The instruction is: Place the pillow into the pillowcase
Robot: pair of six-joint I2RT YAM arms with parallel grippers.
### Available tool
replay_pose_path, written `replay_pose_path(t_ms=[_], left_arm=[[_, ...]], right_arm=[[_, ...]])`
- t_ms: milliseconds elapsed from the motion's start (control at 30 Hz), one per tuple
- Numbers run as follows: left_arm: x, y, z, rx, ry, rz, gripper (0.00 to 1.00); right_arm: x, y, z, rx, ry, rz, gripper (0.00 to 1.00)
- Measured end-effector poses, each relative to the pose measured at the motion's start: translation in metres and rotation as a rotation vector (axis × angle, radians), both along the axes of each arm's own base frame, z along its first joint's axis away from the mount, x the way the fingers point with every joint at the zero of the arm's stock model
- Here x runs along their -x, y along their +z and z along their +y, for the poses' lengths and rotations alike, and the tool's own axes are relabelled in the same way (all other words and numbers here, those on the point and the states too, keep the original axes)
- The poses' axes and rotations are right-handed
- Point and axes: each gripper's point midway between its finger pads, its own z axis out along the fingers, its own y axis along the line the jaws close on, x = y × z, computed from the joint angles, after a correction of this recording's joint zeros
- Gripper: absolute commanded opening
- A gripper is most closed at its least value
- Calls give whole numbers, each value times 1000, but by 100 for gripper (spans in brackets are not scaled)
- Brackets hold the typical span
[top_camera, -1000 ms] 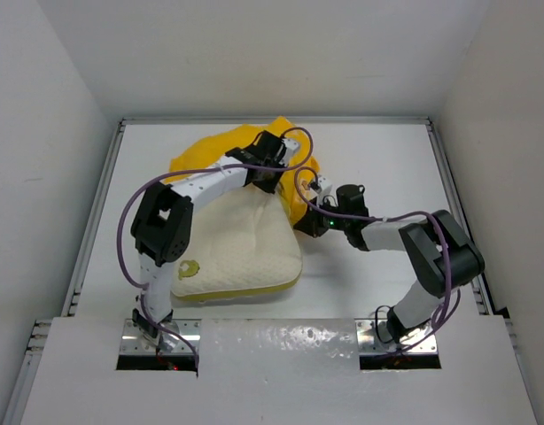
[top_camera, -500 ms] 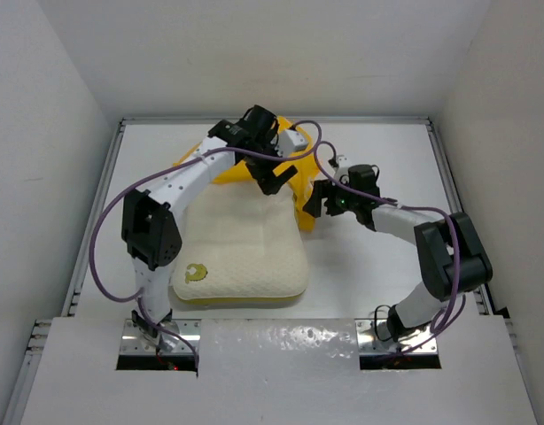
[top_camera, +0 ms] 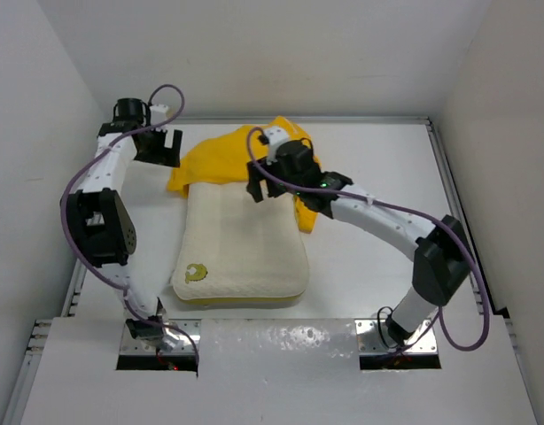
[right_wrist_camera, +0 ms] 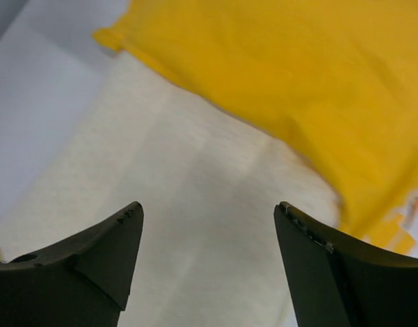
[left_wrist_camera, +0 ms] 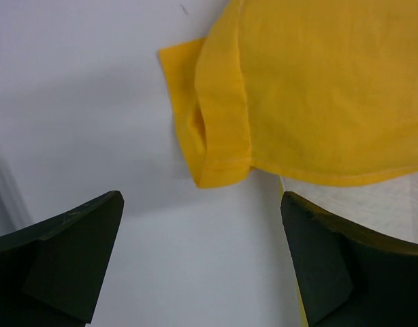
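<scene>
Left gripper (top_camera: 159, 147) jaws apart and empty near table's (top_camera: 369, 266) far left corner, right gripper (top_camera: 261, 184) jaws apart above pillow (top_camera: 245, 243), yellow pillowcase (top_camera: 221, 161) bunched against pillow's far edge.

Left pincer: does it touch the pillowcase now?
Apart. In the top view, the open left pincer only seems to meet the pillowcase edge; it is held well above it.

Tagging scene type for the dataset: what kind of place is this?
Probably a lab robot cell, not a home: plain white walls, a white table with metal side rails, two arms bolted at its near edge.
</scene>
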Motion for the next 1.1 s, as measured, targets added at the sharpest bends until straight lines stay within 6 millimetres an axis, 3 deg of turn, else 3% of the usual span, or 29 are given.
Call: replay_pose_path(t_ms=[100,167,367,433,533,600,633,667,733,767,800,833,933,1100], left_arm=[[2,-38,-1,40,59,61,100],[-3,-58,-5,68,74,78,99],[-19,-92,-9,148,61,73,88],[-20,-99,-13,177,46,84,78],[-15,-113,-17,210,30,107,65],[-6,-122,-20,234,22,133,49],[-2,-126,-22,247,16,146,42],[3,-129,-24,258,8,159,29],[11,-135,-30,290,-10,181,16],[14,-136,-33,304,-18,188,0],[16,-137,-35,317,-25,194,0],[17,-137,-37,325,-37,194,0],[18,-135,-42,358,-62,193,0],[27,-134,-40,385,-89,194,0]], right_arm=[[9,18,61,-10,66,-35,78],[10,16,93,-7,77,-37,80],[2,-33,168,54,18,37,83],[-2,-52,186,65,-12,59,84],[3,-86,195,88,-64,111,88],[9,-109,191,119,-107,153,93],[10,-117,190,123,-128,166,93],[11,-121,189,122,-146,174,93],[10,-125,190,111,-186,187,91],[8,-125,191,102,-205,191,86],[7,-126,192,94,-220,194,78],[5,-127,193,85,-239,199,54],[4,-138,193,79,-278,215,0],[-6,-139,195,7,-328,219,0]])
